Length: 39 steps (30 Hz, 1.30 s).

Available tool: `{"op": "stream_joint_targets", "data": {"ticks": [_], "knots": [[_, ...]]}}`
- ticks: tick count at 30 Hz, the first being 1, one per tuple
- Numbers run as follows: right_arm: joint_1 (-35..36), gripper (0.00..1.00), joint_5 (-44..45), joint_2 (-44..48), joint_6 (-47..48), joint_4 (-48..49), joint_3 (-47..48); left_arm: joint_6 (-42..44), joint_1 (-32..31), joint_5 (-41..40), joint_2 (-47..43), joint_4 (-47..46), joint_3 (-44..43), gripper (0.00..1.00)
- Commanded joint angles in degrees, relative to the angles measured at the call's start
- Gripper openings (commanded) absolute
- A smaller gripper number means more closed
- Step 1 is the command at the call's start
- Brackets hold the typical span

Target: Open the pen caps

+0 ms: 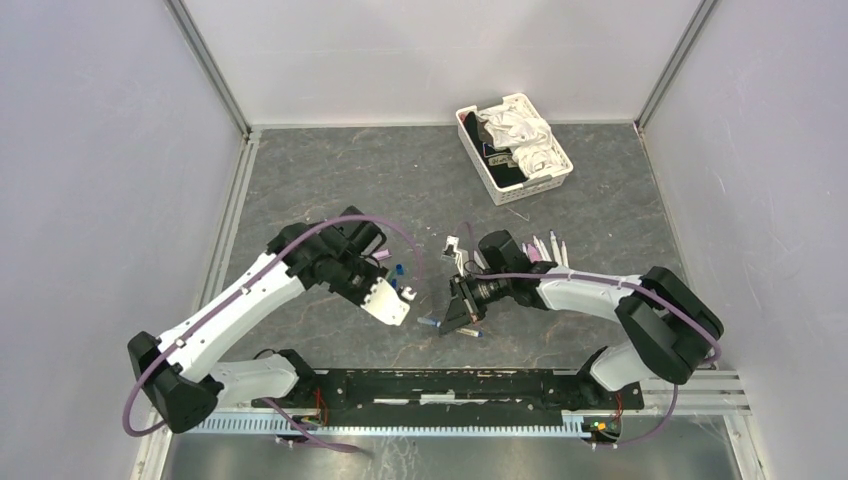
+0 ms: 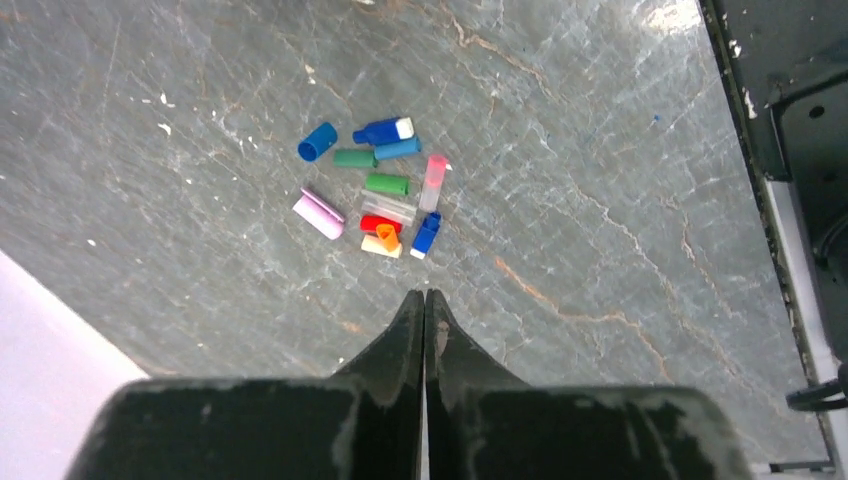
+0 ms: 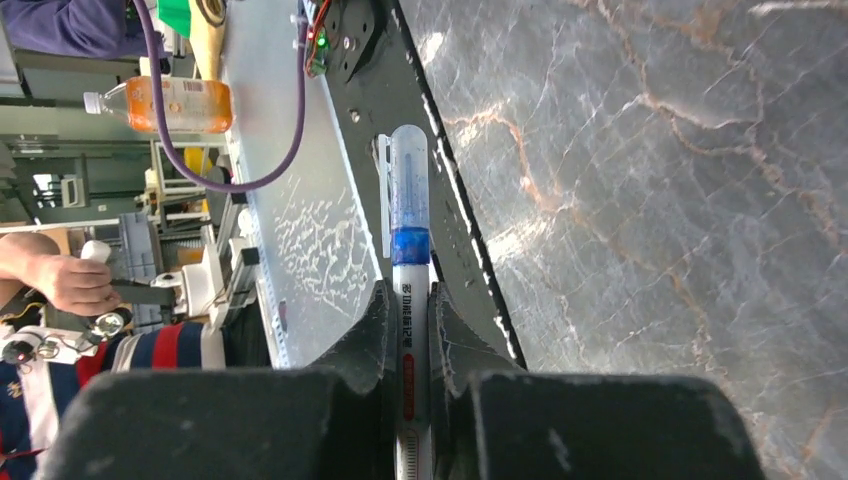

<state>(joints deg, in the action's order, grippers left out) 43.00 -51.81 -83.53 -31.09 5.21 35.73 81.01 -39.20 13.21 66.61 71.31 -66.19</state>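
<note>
Several loose pen caps (image 2: 375, 190) in blue, green, pink, red, orange and purple lie in a small heap on the grey table, just ahead of my left gripper (image 2: 425, 296). Its jaws are pressed together with nothing between them. In the top view that gripper (image 1: 403, 296) hangs over the table's middle, with a blue cap (image 1: 398, 269) beside it. My right gripper (image 3: 408, 297) is shut on the white barrel of a pen (image 3: 410, 330). The pen's clear cap (image 3: 408, 175), above a blue collar, sticks out past the fingertips. The right gripper (image 1: 460, 306) faces the left one, a short gap between them.
More pens (image 1: 545, 248) lie in a row behind the right arm. A white basket (image 1: 497, 187) of cloth stands at the back right. The black mounting rail (image 1: 450, 385) runs along the near edge. White walls close in the sides and back.
</note>
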Motion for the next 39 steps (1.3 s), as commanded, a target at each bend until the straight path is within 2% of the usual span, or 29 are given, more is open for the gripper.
{"op": "stream_joint_targets", "data": {"ticks": [1, 2, 4, 6, 10, 16, 19, 21, 23, 26, 29, 32, 34, 37, 39], "knots": [[0.3, 0.00, -3.4, 0.1, 0.6, -2.0, 4.6, -8.0, -6.0, -8.1, -1.3, 0.5, -2.0, 0.02], [0.4, 0.00, -3.8, -0.2, 0.1, -1.8, 5.6, -9.6, -6.6, -6.7, -0.9, 0.6, -2.8, 0.03], [0.5, 0.00, -4.1, -1.0, -0.4, -1.8, 8.3, -12.6, -7.4, -4.5, -1.0, -1.3, -2.8, 0.20], [0.7, 0.00, -4.4, -1.7, -3.0, 1.1, 10.3, -15.0, -7.6, -2.7, -2.3, -5.5, -1.2, 0.45], [1.5, 0.00, -4.7, -4.3, -6.4, 4.8, 14.4, -16.2, -7.6, 1.6, -5.9, -12.0, 1.6, 0.87], [2.6, 0.00, -5.0, -8.6, -12.1, 12.0, 18.7, -15.1, -7.7, 3.8, -7.9, -17.1, 3.7, 0.95], [3.0, 0.00, -4.7, -9.8, -12.5, 12.9, 20.4, -14.8, -7.8, 2.9, -6.7, -17.0, 4.1, 0.92], [3.1, 0.00, -4.6, -10.0, -13.1, 14.0, 20.8, -13.3, -7.8, 2.6, -6.3, -16.4, 5.0, 0.81], [3.1, 0.00, -4.4, -10.0, -13.6, 15.1, 20.4, -12.3, -7.8, 2.3, -6.0, -16.4, 5.8, 0.65], [3.1, 0.00, -4.4, -10.1, -13.8, 15.2, 19.8, -11.2, -7.9, 1.5, -5.9, -17.6, 7.2, 0.35], [3.2, 0.00, -4.7, -10.3, -13.7, 15.1, 19.7, -11.1, -7.9, 0.8, -6.0, -19.6, 7.7, 0.15], [3.1, 0.01, -4.8, -10.3, -13.6, 15.0, 19.7, -10.9, -8.4, 0.1, -6.2, -19.8, 7.6, 0.03], [3.1, 0.16, -4.6, -10.6, -13.3, 14.4, 20.1, -10.1, -8.6, -0.5, -6.7, -19.8, 7.7, 0.02], [3.4, 0.27, -5.7, -11.8, -13.7, 14.2, 21.6, -8.6, -8.8, -1.1, -7.0, -19.8, 7.9, 0.02], [3.6, 0.29, -6.6, -12.9, -12.1, 11.8, 23.8, -8.0, -8.9, -1.3, -7.1, -19.8, 7.7, 0.02]]}}
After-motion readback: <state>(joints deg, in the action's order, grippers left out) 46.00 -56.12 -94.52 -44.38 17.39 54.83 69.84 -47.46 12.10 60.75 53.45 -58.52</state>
